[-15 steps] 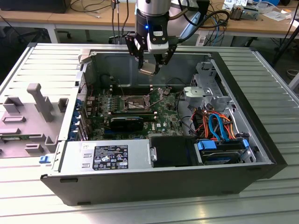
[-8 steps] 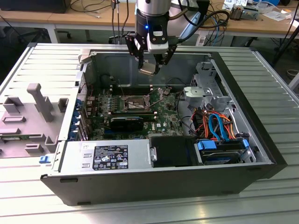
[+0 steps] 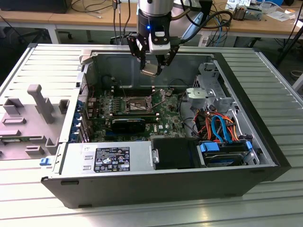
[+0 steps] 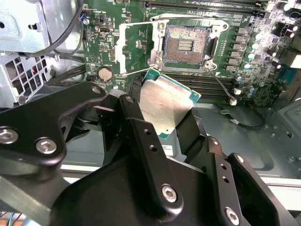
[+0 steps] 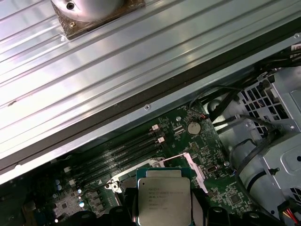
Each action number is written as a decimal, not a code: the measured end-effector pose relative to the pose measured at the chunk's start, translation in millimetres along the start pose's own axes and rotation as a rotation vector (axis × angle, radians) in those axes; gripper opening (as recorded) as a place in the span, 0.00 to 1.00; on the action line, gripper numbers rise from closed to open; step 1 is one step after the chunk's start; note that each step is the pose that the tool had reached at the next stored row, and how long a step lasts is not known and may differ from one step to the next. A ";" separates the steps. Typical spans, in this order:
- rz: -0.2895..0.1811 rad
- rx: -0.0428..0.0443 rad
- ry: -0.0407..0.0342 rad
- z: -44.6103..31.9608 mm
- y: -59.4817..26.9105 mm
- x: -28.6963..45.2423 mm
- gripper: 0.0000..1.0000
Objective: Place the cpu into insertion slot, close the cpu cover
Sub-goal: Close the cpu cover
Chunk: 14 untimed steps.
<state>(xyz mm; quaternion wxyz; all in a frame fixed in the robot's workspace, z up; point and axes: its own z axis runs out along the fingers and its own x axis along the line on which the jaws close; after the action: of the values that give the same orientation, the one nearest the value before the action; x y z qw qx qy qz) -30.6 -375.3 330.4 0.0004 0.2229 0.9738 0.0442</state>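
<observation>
My gripper (image 3: pixel 150 72) hangs over the open computer case, just inside its back wall, shut on the cpu (image 3: pixel 149 71). In the second wrist view the cpu (image 4: pixel 167 106) is a silvery square with a green edge, tilted and clamped between the two black fingers (image 4: pixel 141 136). Beyond it on the green board lies the insertion slot (image 4: pixel 188 44), its dark centre uncovered. The cpu cover (image 4: pixel 134 49) is flipped open beside the slot, with a lever wire across its lower edge. In the first wrist view the cpu (image 5: pixel 163 195) hides most of the slot, and the cpu cover (image 5: pixel 195 169) shows beside it.
A grey drive cage (image 3: pixel 208 92) and orange and blue cables (image 3: pixel 218 125) fill the case on the exterior view's right. The power supply (image 3: pixel 106 158) sits along the front. Long memory slots (image 4: pixel 211 92) run beside the socket. A grey fixture (image 3: pixel 38 113) stands outside the case on the exterior view's left.
</observation>
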 end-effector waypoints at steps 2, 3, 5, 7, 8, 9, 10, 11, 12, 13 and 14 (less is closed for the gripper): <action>0.002 -0.0001 -0.0001 0.0 0.0 0.0 0.55; 0.002 0.0000 -0.0002 0.0 0.0 0.0 0.55; 0.003 -0.0001 -0.0003 0.0 0.0 0.0 0.55; 0.005 -0.0001 -0.0004 0.0 0.0 0.0 0.55; 0.006 -0.0002 -0.0005 0.0 0.0 0.0 0.55; 0.011 -0.0003 -0.0009 0.0 0.0 0.0 0.55; 0.016 -0.0003 -0.0014 0.0 0.0 0.0 0.55; 0.024 -0.0004 -0.0021 0.0 0.0 0.0 0.55; 0.027 -0.0004 -0.0023 0.0 0.0 0.0 0.55; 0.028 -0.0005 -0.0025 0.0 0.0 0.0 0.55; 0.030 -0.0005 -0.0026 0.1 0.0 0.0 0.55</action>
<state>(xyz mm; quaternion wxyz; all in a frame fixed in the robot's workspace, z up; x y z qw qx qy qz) -30.6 -375.3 330.3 0.0011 0.2376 0.9704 0.0441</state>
